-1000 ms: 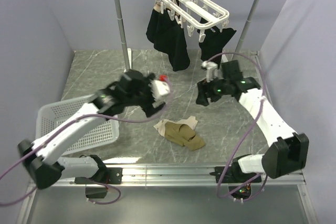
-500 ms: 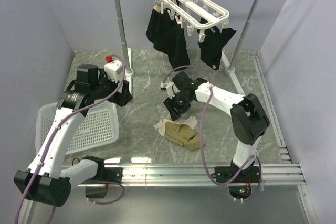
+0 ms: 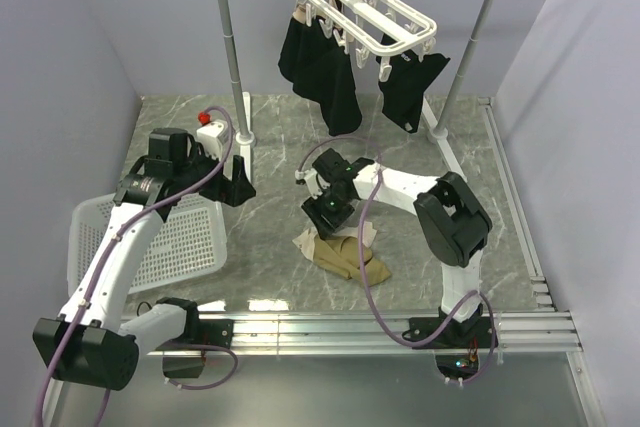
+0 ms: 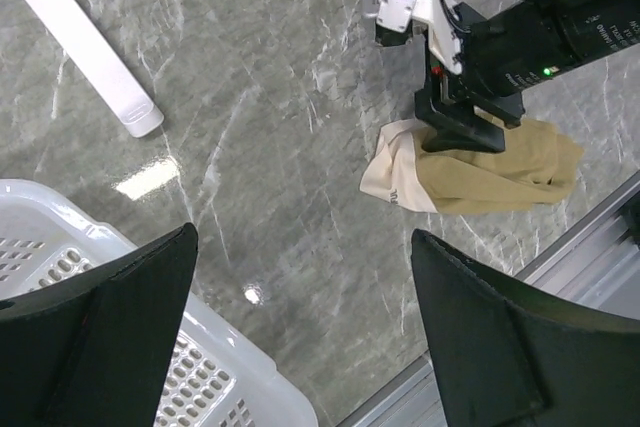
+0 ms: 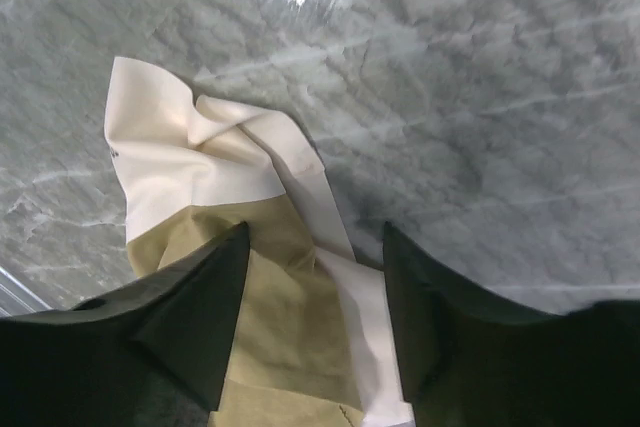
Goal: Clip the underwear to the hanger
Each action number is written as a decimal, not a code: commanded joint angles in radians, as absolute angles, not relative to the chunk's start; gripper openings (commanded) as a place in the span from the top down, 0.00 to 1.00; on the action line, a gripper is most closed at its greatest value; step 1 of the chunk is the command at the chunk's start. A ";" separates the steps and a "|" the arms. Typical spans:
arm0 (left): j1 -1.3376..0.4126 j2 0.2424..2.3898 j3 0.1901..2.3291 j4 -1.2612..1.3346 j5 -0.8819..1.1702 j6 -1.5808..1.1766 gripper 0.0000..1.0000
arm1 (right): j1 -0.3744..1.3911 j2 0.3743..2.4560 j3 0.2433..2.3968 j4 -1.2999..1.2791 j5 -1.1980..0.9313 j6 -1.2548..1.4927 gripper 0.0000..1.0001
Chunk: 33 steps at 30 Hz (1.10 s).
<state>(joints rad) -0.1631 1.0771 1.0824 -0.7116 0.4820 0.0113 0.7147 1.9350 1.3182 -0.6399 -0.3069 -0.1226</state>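
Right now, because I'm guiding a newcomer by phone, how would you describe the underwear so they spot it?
On the grey marble table, look near the front edge, right of the white basket. The underwear is the crumpled tan heap with a cream waistband beneath the right tool; the black garments hang from the hanger.

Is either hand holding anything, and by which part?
Nothing is held: right hand open over the underwear, left hand open and empty.

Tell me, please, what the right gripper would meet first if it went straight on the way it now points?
The underwear: the right gripper points down at it, jaws open over the tan fabric beside the lighter waistband. The gap between them is hard to judge.
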 commanded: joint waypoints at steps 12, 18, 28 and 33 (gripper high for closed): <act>-0.152 1.114 1.107 -0.641 0.498 -0.054 0.07 | 0.684 1.729 1.471 -0.710 -0.347 -0.204 1.00; -0.149 1.155 1.143 -0.615 0.494 -0.055 0.07 | 0.672 1.616 1.534 -0.775 -0.316 -0.294 1.00; -0.149 1.193 1.105 -0.577 0.518 -0.012 0.08 | 0.833 1.414 1.133 -0.736 -0.379 -0.400 1.00; -0.152 1.247 1.115 -0.598 0.554 0.064 0.09 | 0.953 1.391 0.982 -0.663 -0.328 -0.425 1.00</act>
